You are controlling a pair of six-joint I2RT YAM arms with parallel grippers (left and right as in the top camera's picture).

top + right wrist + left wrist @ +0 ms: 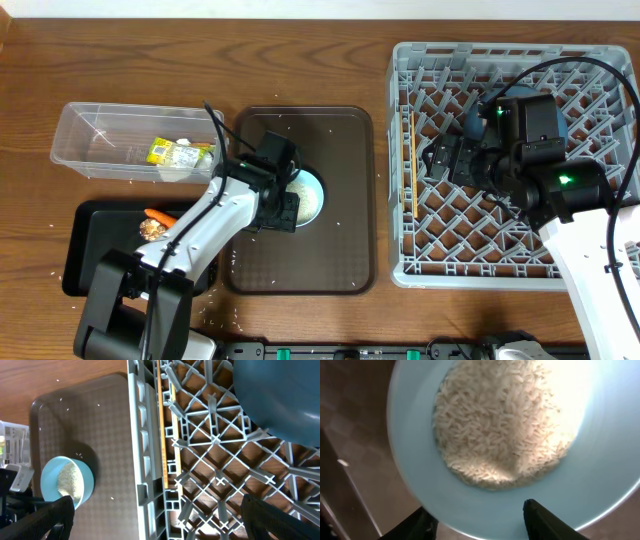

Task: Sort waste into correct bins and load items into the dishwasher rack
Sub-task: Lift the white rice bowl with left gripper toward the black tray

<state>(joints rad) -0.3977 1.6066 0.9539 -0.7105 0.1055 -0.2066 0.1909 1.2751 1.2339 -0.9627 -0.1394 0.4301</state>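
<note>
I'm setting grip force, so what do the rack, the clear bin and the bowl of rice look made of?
Rack: grey moulded plastic with a matte look, going by its lattice ribs and pegs.
Clear bin: transparent, glossy plastic; the table shows through its walls.
Bowl: smooth and light blue with a soft sheen; it could be ceramic or melamine, I cannot tell which.

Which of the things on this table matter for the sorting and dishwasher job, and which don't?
Part of the job: bowl of rice, wrapper, carrot, clear box, black tray, rack, blue plate.

Just lying about: brown serving tray.
</note>
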